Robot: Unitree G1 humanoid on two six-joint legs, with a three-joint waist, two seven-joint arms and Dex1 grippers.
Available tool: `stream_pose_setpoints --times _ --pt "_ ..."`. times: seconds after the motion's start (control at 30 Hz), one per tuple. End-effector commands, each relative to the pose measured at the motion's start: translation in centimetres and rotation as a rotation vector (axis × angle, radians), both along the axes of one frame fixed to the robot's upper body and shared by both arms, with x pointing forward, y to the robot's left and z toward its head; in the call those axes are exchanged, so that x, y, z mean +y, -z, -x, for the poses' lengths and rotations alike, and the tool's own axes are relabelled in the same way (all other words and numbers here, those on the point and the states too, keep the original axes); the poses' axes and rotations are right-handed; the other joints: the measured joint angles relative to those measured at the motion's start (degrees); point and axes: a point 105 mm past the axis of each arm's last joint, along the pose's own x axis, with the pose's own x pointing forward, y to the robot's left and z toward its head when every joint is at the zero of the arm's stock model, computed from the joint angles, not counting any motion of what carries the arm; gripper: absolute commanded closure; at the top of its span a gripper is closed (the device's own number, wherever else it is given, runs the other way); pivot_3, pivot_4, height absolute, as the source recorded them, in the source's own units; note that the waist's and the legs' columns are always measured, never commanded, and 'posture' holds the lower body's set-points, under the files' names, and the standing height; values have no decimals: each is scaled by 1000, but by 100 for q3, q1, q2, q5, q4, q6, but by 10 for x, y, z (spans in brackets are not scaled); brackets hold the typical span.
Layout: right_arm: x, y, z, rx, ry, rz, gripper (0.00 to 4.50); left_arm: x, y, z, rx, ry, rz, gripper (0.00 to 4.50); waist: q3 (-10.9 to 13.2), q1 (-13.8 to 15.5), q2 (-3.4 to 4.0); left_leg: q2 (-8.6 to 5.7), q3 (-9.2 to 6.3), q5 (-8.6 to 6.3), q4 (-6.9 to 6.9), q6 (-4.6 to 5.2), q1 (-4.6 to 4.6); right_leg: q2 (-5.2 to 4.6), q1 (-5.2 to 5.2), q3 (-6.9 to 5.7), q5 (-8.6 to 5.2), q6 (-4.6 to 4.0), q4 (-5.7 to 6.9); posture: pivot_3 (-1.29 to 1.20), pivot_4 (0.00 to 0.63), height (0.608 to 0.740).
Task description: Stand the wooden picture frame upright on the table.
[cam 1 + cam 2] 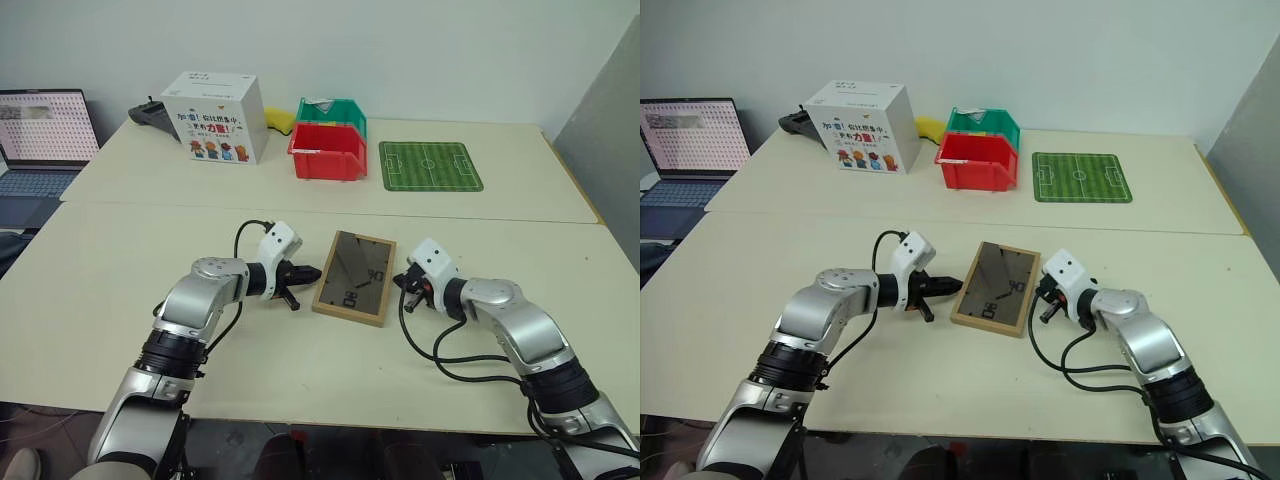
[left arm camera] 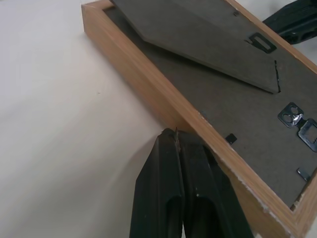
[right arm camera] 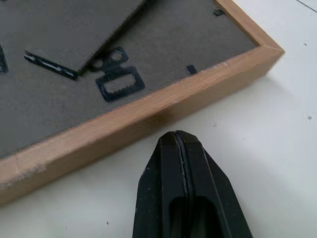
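The wooden picture frame lies flat on the cream table, its dark grey-brown back with black clips facing up. My left gripper is on the frame's left side, shut. In the left wrist view its tips rest against the light-wood edge. On the frame's right side is my right gripper, also shut. The right wrist view shows its tips just short of the wooden edge, with a sliver of table between. Neither gripper holds anything.
At the back of the table stand a white printed box, a red bin with a green bin behind it, and a green soccer-field mat. A laptop sits at far left. A seam crosses the tabletop.
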Motion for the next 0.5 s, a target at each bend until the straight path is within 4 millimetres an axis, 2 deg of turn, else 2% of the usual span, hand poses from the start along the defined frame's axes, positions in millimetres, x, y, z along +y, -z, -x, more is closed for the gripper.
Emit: stream_pose_setpoints --times 0.03,0.23,0.5 --pt "17 -8 3 -36 -52 -5 4500 -2 -11 5 -47 25 0 4487 0 -2 0 0 2 0 0 0 0 0 0 2 0 0 0 0 150 740" --pt "35 -11 3 -88 -108 27 4500 3 -11 27 -25 32 -1 4487 0 -53 0 4 -1 0 -1 0 3 5 -1 3 0 0 2 0 150 740" --pt "61 -12 14 -123 -238 66 4500 13 -15 53 -11 4 -10 4487 0 -66 0 4 -3 0 -2 0 1 4 -2 2 0 0 1 0 150 740"
